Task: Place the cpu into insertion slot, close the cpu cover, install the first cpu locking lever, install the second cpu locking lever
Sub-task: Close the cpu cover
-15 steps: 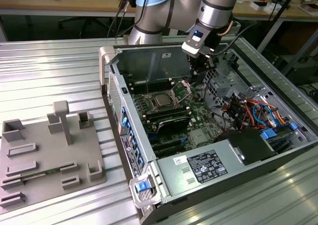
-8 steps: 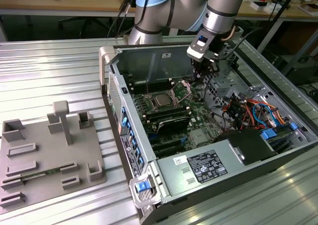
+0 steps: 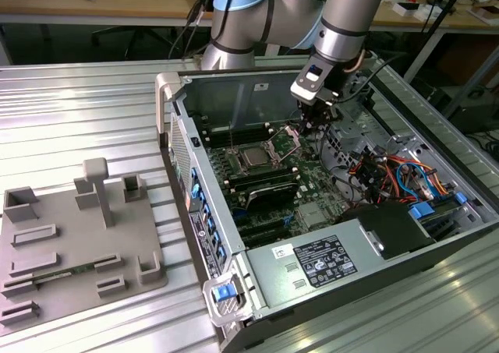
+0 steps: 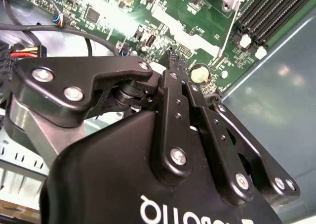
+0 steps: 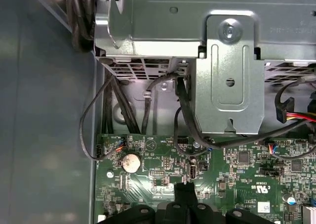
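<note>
Your hand hangs inside the open computer case, fingers pinched narrow with nothing visible between them, just beside the raised cpu cover. The cpu lies flat in the insertion slot. Judge the cover light, thin and stiff: press its free edge, never the chip, since the socket beneath is likely fragile. The grey power supply carries a white printed label; I leave its print unread.

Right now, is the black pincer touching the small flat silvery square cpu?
Apart. In the exterior view the silvery square cpu lies well to the exterior view's left of the black pincer, with a clear gap between them.
</note>
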`<state>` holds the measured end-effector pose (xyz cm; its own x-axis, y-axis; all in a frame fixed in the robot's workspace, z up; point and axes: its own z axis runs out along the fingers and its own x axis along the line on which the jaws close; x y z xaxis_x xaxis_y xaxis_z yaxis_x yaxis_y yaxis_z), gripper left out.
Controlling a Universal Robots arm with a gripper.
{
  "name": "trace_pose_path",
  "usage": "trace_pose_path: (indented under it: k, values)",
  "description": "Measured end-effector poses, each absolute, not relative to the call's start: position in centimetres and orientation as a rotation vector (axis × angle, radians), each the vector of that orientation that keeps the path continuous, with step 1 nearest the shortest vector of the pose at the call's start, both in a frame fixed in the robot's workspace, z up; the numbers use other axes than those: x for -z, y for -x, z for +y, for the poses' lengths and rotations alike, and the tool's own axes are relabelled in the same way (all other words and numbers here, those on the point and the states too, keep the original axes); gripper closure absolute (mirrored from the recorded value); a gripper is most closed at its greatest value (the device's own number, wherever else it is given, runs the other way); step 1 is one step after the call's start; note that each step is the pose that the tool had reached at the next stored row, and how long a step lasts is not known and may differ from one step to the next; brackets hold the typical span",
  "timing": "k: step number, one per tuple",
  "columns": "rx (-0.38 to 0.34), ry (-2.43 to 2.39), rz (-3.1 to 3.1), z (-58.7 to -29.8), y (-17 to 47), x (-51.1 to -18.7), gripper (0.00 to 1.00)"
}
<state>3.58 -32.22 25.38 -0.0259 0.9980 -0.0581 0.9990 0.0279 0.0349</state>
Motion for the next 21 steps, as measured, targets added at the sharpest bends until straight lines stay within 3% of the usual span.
trace_pose_path:
  k: [21]
  values:
    - [0.024,-2.145,2.204,-32.21,-2.61,-25.36,0.89]
